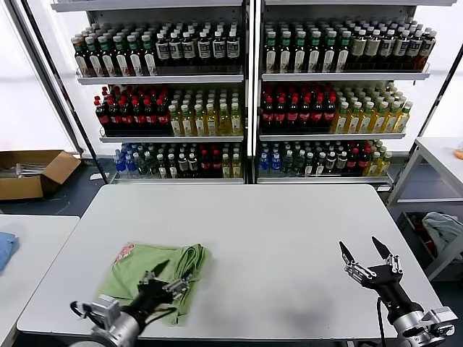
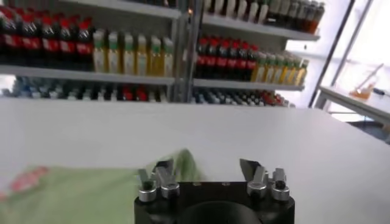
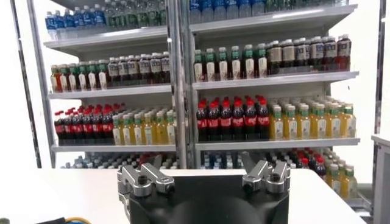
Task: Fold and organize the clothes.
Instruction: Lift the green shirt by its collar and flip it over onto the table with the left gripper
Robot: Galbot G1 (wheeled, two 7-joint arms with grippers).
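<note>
A light green shirt [image 1: 155, 271] lies folded on the white table [image 1: 275, 231] at the front left, with a red-and-white print [image 1: 125, 252] at its left corner. My left gripper [image 1: 171, 278] moves open and empty well above the shirt's front right part. In the left wrist view the gripper [image 2: 207, 167] is open and the shirt [image 2: 73, 195] lies below and beside one finger. My right gripper [image 1: 367, 252] is open and empty over the bare table at the front right, far from the shirt. In the right wrist view it [image 3: 201, 163] faces the shelves.
Shelves of bottles [image 1: 246, 94] stand behind the table. A second table [image 1: 29, 246] with a blue cloth [image 1: 6, 246] is at the left, a cardboard box [image 1: 32, 172] on the floor. A side table [image 1: 438, 163] and a grey cloth [image 1: 443, 228] are at the right.
</note>
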